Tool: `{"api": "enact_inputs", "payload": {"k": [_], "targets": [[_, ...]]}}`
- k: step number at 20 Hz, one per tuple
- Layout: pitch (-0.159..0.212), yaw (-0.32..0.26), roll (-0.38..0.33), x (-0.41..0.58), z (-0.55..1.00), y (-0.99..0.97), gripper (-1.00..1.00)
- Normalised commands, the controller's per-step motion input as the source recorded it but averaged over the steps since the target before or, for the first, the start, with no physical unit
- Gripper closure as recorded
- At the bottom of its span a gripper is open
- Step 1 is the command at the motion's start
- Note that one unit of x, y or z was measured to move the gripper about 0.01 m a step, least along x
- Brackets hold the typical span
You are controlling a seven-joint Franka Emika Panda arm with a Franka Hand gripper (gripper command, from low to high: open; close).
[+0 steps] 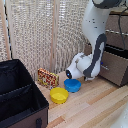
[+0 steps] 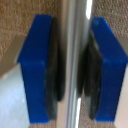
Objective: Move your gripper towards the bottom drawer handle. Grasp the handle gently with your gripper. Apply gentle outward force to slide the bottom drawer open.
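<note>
In the wrist view the bottom drawer handle, a thin silver bar, runs between my two blue fingers. Their black pads press against it from both sides, so my gripper is shut on the handle. Behind it lies a brownish surface. In the exterior view my white arm bends down to the dark-brown bottom drawer at the exterior view's right. The hand is mostly hidden behind the forearm at the drawer front. The drawer front stands forward of the cabinet above, with a dark gap along its top.
A black fabric box fills the exterior view's lower left. A yellow bowl, a blue bowl and a colourful carton sit on the wooden surface by my arm's wrist. A woven screen stands behind.
</note>
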Motion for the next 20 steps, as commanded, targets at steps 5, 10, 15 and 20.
{"api": "enact_inputs", "payload": {"k": [5, 10, 15, 20], "targets": [[0.068, -0.017, 0.045, 0.593, -0.01, 0.78, 1.0], [0.086, -0.003, 0.049, 0.47, 0.0, 0.67, 1.0], [0.055, 0.012, 0.029, 0.225, 0.0, 0.48, -1.0], [0.038, -0.013, -0.019, 0.166, 0.28, 0.07, -1.0]]}}
